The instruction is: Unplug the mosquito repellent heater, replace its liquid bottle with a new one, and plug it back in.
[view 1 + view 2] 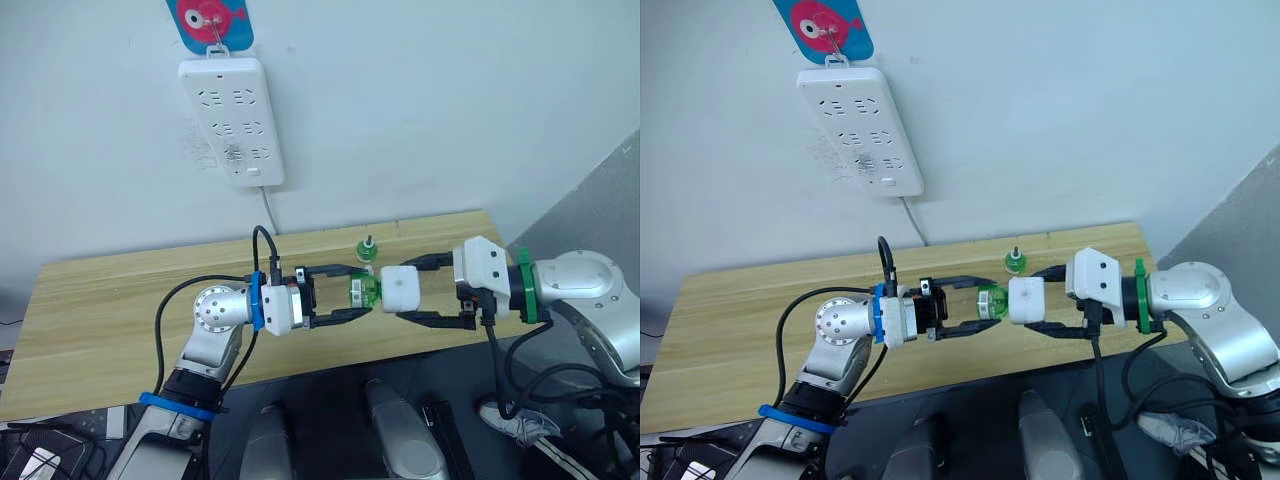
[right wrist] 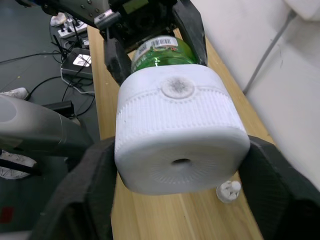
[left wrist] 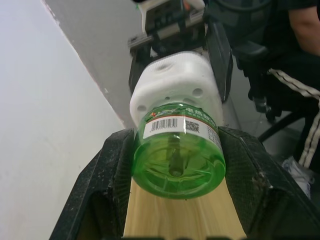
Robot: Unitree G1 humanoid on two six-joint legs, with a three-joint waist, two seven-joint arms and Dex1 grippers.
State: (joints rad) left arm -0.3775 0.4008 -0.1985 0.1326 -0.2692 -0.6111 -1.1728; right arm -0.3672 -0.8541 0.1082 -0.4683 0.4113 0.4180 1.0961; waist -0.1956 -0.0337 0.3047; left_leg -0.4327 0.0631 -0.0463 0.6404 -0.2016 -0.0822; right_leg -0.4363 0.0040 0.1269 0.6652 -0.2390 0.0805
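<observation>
Left gripper [image 1: 362, 296] clamping green liquid bottle [image 1: 364, 291], right gripper [image 1: 405, 292] gripping mosquito repellent heater [image 1: 402, 289], joined end-to-end, axis horizontal above wooden table [image 1: 110, 300]

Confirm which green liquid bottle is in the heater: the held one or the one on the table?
The green transparent bottle gripped by the left gripper, screwed into the white rounded plastic heater. The other small green bottle stands free on the wooden table.

Light wooden bench [image 1: 110, 300], plank-grained, long side running left to right, far edge against a pale wall. On its far right part, one small green bottle [image 1: 367, 250] standing upright with a thin wick rod rising from the top, just short of the far edge. The little white cap-like piece [image 2: 228, 191] seen nearby rests on the wood.
</observation>
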